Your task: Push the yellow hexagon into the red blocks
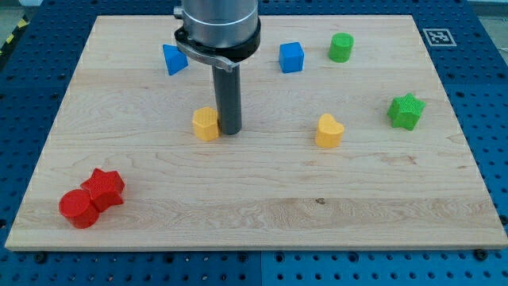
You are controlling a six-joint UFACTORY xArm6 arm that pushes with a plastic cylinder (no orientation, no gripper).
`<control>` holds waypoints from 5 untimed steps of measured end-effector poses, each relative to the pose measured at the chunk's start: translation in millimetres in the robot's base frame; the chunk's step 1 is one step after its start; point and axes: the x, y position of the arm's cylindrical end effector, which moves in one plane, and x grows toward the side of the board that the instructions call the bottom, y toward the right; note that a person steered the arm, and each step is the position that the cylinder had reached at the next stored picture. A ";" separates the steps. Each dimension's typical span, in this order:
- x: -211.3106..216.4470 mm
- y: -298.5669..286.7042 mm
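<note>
Board (262, 199) of pale wood fills the view, lying on a blue perforated base (492, 95). The landmark here is the yellow hexagon (205, 124), which sits a little to the view's left of the board's middle. The arm has no jaws: it ends in a dark rod that holds nothing, and the tip (230, 131) stands just beside the yellow hexagon on its right side in the view, touching it or very nearly so. Down and to the view's left of the yellow hexagon, well apart from it and near the board's lower left corner, lie the red star (105, 189) and the red cylinder (78, 208), touching each other. To the view's right of the yellow hexagon, at about the same height, is a yellow heart (329, 131). Above the yellow hexagon, slightly left, is a blue triangle (174, 59); above and to its right are a blue cube (291, 57) and a green cylinder (341, 48). Far right of it is a green star (406, 110).
</note>
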 end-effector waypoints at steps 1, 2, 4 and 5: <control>-13.8 -35.0; -52.1 -41.9; -3.7 -83.1; 22.5 -83.1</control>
